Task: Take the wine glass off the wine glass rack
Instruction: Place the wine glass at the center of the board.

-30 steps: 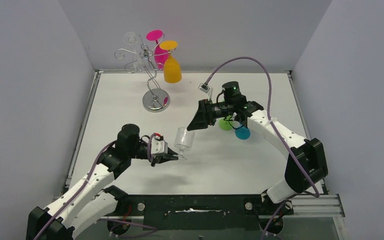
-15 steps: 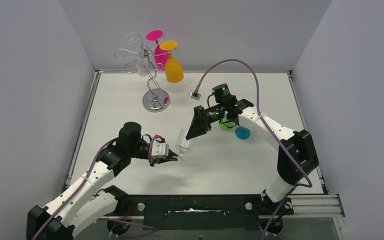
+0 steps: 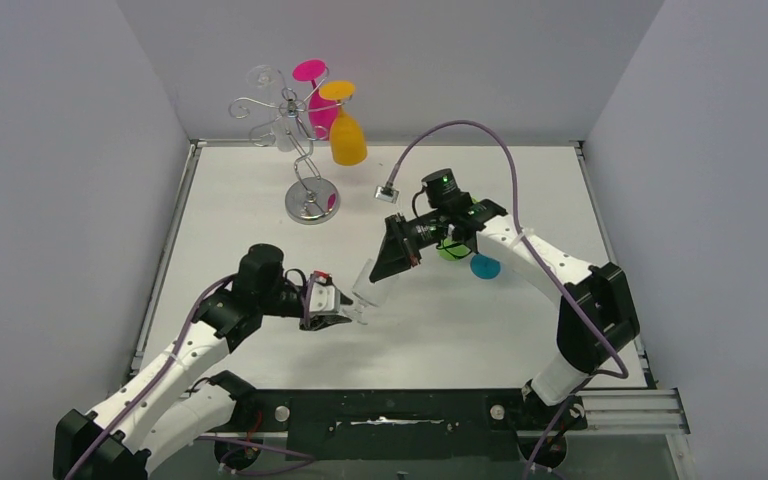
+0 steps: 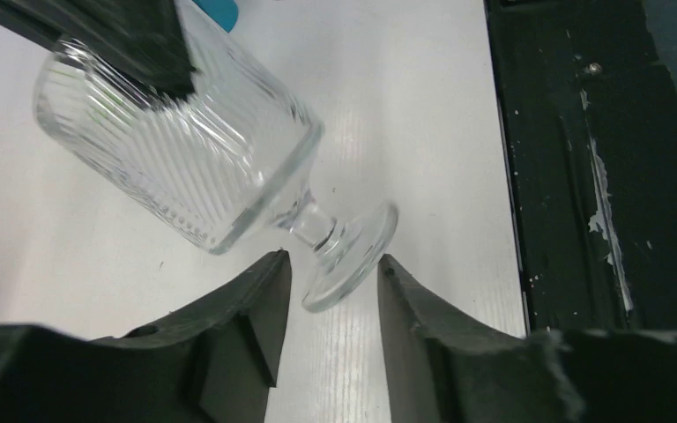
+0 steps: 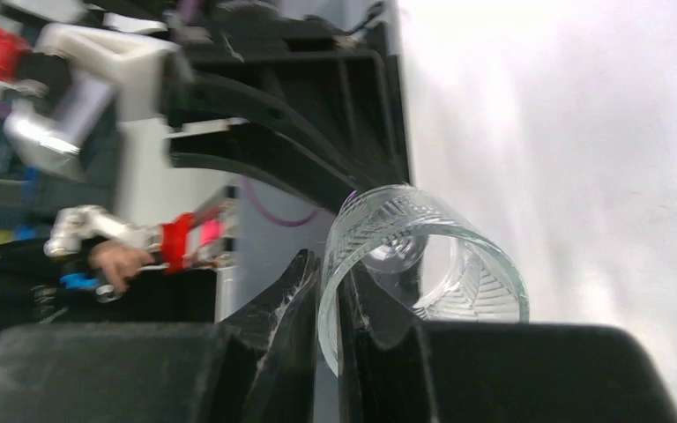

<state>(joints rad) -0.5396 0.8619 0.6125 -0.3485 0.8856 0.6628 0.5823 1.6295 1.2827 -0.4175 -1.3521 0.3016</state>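
A clear ribbed wine glass (image 3: 368, 284) hangs tilted over the table between both arms. My right gripper (image 3: 384, 268) is shut on its rim (image 5: 423, 256), one finger inside the bowl and one outside. My left gripper (image 4: 331, 264) stands open, and the glass's round foot (image 4: 353, 256) lies loosely between its fingertips. The ribbed bowl (image 4: 185, 159) fills the upper left of the left wrist view. At the back left stands the wine glass rack (image 3: 300, 160) on its shiny round base (image 3: 312, 203), holding a yellow glass (image 3: 345, 138), a pink glass (image 3: 316, 98) and a clear one (image 3: 281, 135).
A green piece (image 3: 450, 250) and a blue piece (image 3: 484, 266) lie on the table under the right arm. Grey walls close in the left, right and back. A black rail (image 4: 582, 176) runs along the table's near edge.
My right gripper moved in toward the left and shut on the glass's rim. My left gripper, which was holding the foot, has opened.
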